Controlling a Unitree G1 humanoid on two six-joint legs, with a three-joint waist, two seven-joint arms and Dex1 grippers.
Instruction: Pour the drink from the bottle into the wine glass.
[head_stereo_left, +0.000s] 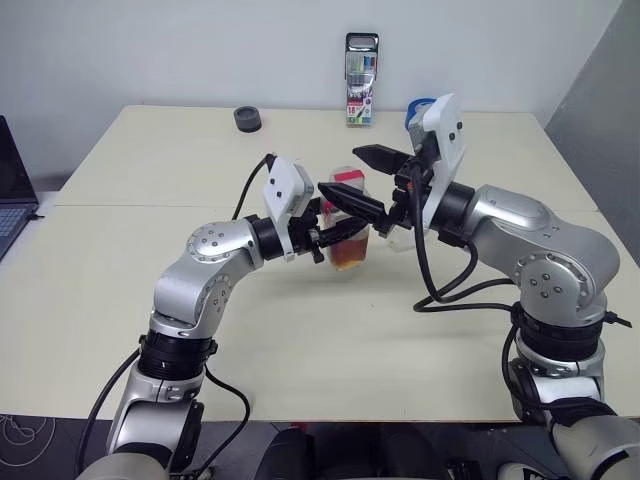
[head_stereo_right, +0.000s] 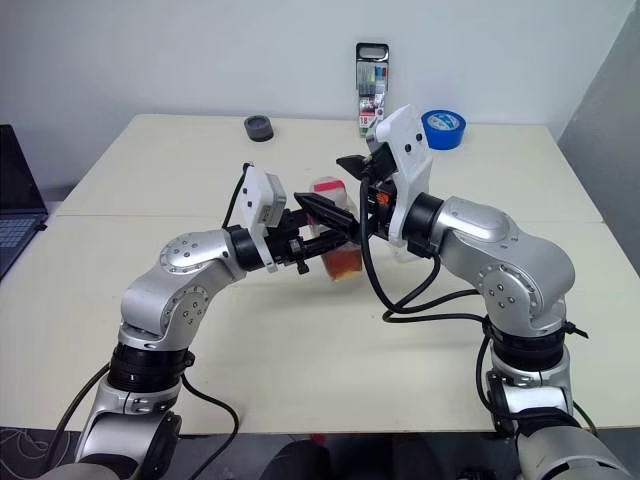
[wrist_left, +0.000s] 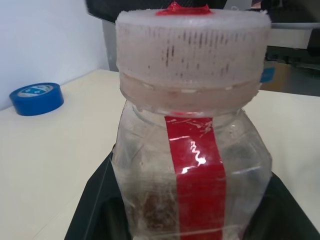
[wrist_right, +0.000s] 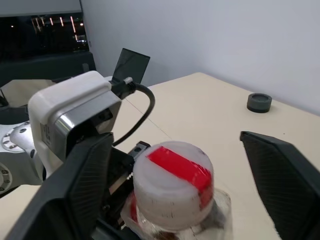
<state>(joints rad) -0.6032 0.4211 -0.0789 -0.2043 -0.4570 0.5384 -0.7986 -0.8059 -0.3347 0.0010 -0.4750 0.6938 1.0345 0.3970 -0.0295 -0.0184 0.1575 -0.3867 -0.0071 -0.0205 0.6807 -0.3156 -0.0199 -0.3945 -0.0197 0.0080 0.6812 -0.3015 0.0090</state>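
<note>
Left hand (head_stereo_left: 335, 232) gripping bottle (head_stereo_left: 347, 235), right hand (head_stereo_left: 365, 185) spread above

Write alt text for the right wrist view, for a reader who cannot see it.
The right gripper hangs open, its two black fingers on either side of the bottle and its white cap with a red strip. The left gripper grips the bottle from the side, and a small dark round object sits farther off on the table.

- The right gripper (wrist_right: 175, 170) stands with fingers spread on both sides of the cap (wrist_right: 174, 184), with room between them.
- The left gripper (head_stereo_left: 340, 232) blocks the bottle (wrist_left: 192, 175) body.
</note>
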